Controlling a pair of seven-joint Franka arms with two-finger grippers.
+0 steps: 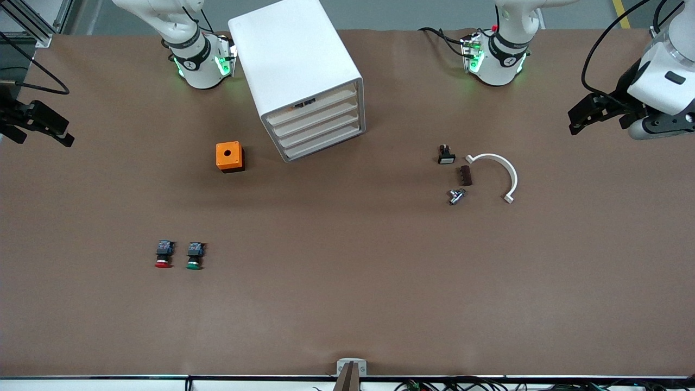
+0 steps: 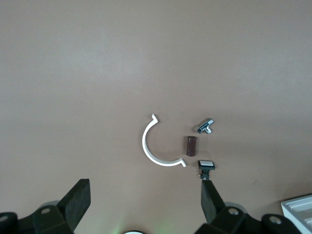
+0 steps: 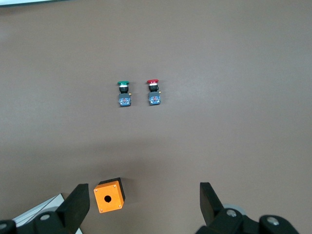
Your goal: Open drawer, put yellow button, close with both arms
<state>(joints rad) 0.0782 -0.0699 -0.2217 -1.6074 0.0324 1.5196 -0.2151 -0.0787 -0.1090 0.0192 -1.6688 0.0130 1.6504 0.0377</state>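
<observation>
The white cabinet (image 1: 296, 60) stands between the arms' bases, its four drawer fronts turned toward the front camera. The top drawer (image 1: 320, 104) sits flush like the three below it, with a small dark mark at its upper edge. The yellow button is beside the cabinet. My left gripper (image 1: 576, 120) is open and empty, in the air at the left arm's end of the table; its own view shows its fingers (image 2: 78, 195) spread wide. My right gripper (image 1: 64, 133) is open and empty, in the air at the right arm's end, fingers (image 3: 78, 197) spread.
The yellow button, an orange box with a round hole (image 1: 229, 156), sits beside the cabinet. Red-capped (image 1: 163, 254) and green-capped (image 1: 195, 256) buttons lie nearer the front camera. A white half-ring (image 1: 497, 169), brown block (image 1: 465, 175), metal fitting (image 1: 456, 196) and white-capped switch (image 1: 446, 155) lie toward the left arm's end.
</observation>
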